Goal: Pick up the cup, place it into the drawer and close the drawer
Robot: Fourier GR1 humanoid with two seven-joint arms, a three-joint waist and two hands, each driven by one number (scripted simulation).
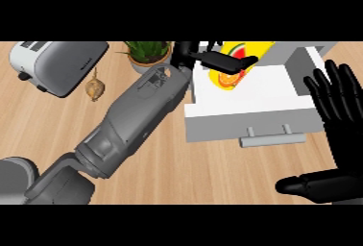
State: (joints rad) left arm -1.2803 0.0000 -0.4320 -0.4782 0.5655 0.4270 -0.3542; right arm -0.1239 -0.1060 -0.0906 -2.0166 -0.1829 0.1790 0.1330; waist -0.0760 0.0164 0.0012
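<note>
Fingers (225, 61) round cup (234, 72) over drawer (248, 122).

1. The cup (237, 62) was yellow with a red and orange fruit pattern.
2. The drawer (273, 103) was white, its handle (273, 140) grey.
3. The surface (212, 173) showed light wood grain.
4. The toaster (60, 62) was silver-grey.
5. Both hands were black.

A toaster (56, 65) is seen upper left; a potted plant (147, 54) and an onion are placed beside it.
</note>
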